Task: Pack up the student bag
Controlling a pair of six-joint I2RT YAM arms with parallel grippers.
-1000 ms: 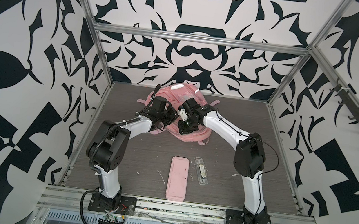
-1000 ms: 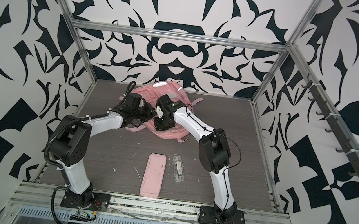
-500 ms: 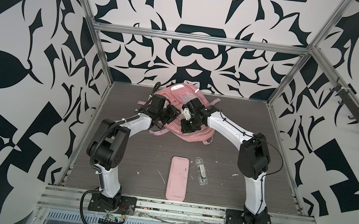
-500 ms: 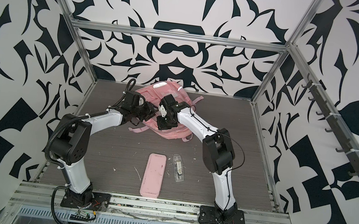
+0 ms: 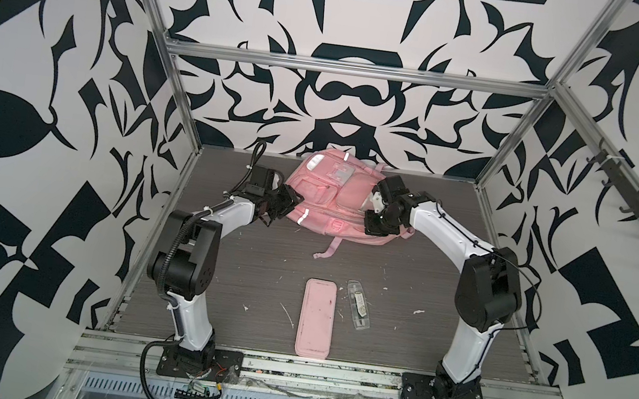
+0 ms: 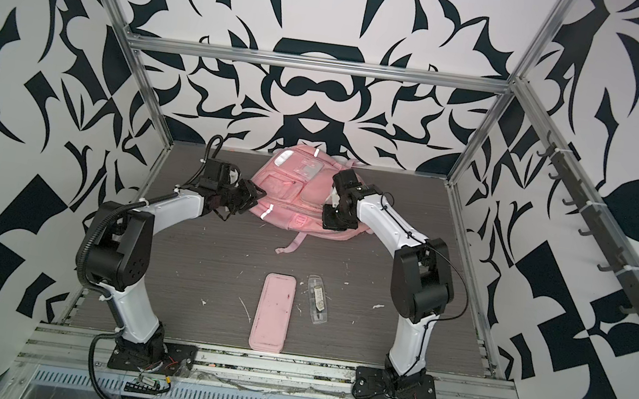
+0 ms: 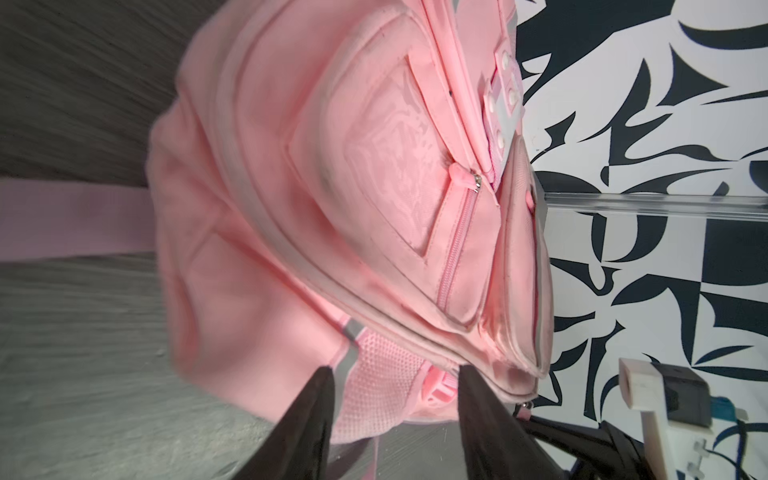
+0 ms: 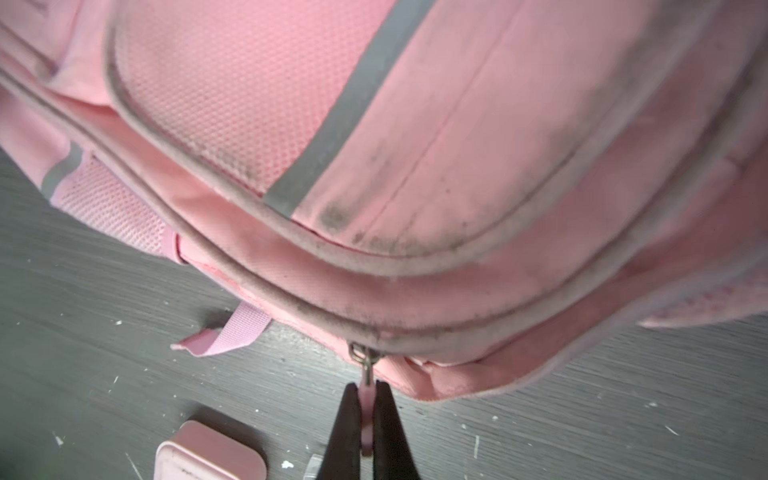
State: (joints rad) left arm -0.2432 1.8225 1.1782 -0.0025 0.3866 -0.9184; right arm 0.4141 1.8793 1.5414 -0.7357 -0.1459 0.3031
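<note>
Two grippers are at the student bag, which lies at the back of the table, close to the back wall. My right gripper is closed tight on the little zip pull at the bag's near edge. My left gripper is about half open. Its jaws stand on each side of the bag's mesh corner, and I do not think it has hold of anything. So I judge that I am on the opening step, though I cannot tell how far the zip is open. The pink pencil case and the small clear case lie near the front, well apart from the bag, so nothing looks packed yet. Next I think I need to close the left gripper on the bag to hold it down. Then I should pull the zip along its track slowly, so the soft bag does not slide or bunch up.
</note>
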